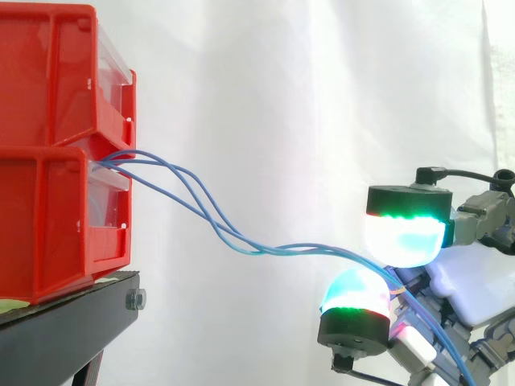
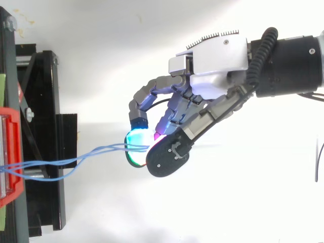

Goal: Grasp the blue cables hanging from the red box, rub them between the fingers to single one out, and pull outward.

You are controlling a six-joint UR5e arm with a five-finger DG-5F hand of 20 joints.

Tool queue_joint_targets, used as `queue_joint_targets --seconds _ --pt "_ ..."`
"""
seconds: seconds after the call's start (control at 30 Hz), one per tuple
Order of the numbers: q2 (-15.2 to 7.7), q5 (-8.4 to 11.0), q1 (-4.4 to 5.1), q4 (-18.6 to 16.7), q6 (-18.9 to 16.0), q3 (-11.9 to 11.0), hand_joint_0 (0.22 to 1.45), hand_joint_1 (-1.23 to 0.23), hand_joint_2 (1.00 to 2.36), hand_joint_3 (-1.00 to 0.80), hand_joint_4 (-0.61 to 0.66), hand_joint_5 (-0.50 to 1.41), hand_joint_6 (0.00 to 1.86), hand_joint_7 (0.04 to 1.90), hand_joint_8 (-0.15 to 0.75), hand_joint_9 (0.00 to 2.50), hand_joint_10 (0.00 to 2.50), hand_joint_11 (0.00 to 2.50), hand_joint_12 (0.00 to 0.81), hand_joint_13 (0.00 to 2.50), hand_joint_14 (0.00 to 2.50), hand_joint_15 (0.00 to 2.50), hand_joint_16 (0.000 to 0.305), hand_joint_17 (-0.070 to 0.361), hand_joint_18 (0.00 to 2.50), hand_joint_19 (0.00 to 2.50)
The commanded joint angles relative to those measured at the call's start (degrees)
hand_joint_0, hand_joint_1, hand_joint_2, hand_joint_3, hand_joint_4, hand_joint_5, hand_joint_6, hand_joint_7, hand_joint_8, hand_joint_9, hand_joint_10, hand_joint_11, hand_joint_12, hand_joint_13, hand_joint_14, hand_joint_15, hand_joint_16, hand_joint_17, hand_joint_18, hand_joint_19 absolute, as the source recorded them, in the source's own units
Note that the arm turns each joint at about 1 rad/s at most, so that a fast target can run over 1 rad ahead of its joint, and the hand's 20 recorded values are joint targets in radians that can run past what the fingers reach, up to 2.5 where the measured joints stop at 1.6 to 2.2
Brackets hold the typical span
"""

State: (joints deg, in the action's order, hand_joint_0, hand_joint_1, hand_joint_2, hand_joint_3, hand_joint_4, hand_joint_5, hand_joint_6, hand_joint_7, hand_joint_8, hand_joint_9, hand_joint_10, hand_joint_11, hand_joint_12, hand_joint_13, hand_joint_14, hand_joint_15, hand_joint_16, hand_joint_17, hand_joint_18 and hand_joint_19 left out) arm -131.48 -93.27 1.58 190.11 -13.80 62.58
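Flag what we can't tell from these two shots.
- Cable anchor: side view, the red box wall hides where the blue cables start; top view, left edge cuts it.
- Cable ends: side view, they run off the bottom edge past the hand.
- Strands pinched: top view, a black fingertip covers the contact.

— What colour are the bins?
— Both stacked bins [image 1: 56,145] are red with clear front panels. The stand [image 1: 64,330] under them is black.
— And the cables?
— The blue cables [image 1: 201,197] are a plain mid blue, set against a white curtain [image 1: 282,96].
— The robot hand?
— The robot hand [image 2: 217,61] is silver-grey and white, with black caps behind its pads [image 1: 402,237]. The pads glow white and cyan with a green band. The lower one has a thin red edge, and the top view shows a magenta tip.
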Motion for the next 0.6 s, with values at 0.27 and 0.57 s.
queue_joint_targets --seconds 0.27,0.57 --pt "0.1 0.02 -0.18 -0.1 -0.1 -0.1 0.71 -0.93 1.02 -0.23 -0.05 -0.18 0.87 1.08 0.241 0.85 0.02 0.51 0.361 0.8 0.02 0.58 0.047 0.105 0.69 0.56" --pt "0.1 0.02 -0.26 -0.1 0.0 -0.2 0.68 -0.95 1.0 -0.5 -0.02 -0.18 0.86 1.0 0.205 0.8 0.02 0.49 0.345 0.78 0.02 0.56 0.045 0.102 0.7 0.53"
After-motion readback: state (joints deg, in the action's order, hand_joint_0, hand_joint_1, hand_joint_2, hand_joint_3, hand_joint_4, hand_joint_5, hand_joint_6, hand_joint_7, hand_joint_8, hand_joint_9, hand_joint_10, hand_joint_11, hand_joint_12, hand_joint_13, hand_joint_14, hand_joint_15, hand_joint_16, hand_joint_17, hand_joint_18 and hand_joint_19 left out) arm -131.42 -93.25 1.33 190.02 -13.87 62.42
